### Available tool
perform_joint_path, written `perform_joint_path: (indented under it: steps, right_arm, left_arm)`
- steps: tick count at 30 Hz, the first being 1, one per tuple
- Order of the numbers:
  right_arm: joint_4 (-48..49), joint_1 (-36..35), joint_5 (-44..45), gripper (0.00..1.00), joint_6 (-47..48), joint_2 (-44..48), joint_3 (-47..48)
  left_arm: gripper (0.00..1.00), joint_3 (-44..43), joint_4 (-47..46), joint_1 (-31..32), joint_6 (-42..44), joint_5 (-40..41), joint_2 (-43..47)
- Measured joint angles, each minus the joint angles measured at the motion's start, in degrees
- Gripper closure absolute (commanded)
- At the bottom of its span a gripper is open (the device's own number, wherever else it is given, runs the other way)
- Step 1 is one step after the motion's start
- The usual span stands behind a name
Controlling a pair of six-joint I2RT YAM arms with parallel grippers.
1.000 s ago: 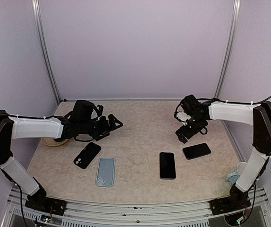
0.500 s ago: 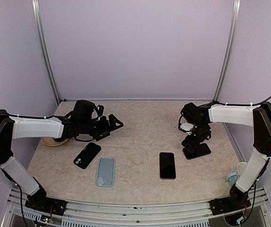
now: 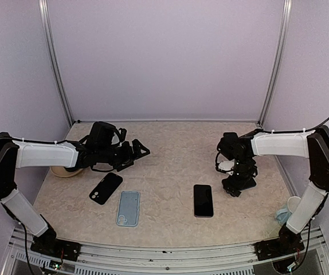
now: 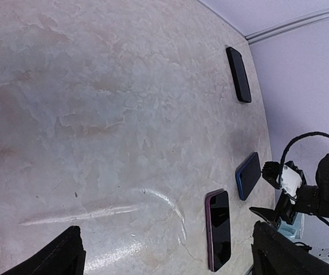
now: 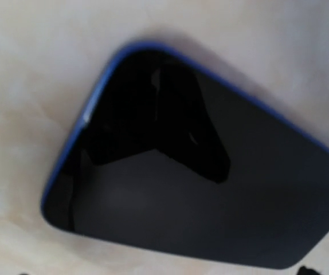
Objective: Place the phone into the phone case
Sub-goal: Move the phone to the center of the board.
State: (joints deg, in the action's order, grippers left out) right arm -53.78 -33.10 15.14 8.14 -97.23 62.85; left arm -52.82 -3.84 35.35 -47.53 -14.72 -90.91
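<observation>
A blue-edged phone (image 5: 210, 195) lies screen up on the table and fills the right wrist view, with dark reflections on its glass. My right gripper (image 3: 239, 184) hangs open directly over it, hiding most of it in the top view. A second phone with a purple edge (image 3: 203, 200) lies screen up near the table's middle front. A light blue phone case (image 3: 128, 207) lies at the front left, with a black phone-shaped piece (image 3: 105, 188) beside it. My left gripper (image 3: 138, 150) is open and holds nothing, above the table behind those two.
In the left wrist view the purple-edged phone (image 4: 219, 229) and the blue phone (image 4: 248, 175) lie ahead, and another dark flat slab (image 4: 238, 74) lies near the far wall rail. A beige dish (image 3: 64, 171) sits under the left arm. A white cup (image 3: 293, 203) is on the table at its right edge.
My right gripper has swung forward and down from behind the blue phone until it sits over it. The left arm has not moved.
</observation>
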Motion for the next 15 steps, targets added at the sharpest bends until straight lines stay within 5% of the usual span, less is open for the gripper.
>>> perform_joint_path:
  steps: [15]
  right_arm:
    - [3.87, 0.0, 7.58, 0.0, 2.01, -4.11, -0.26]
  left_arm:
    - [0.01, 0.22, -0.02, 0.0, 0.0, -0.07, -0.35]
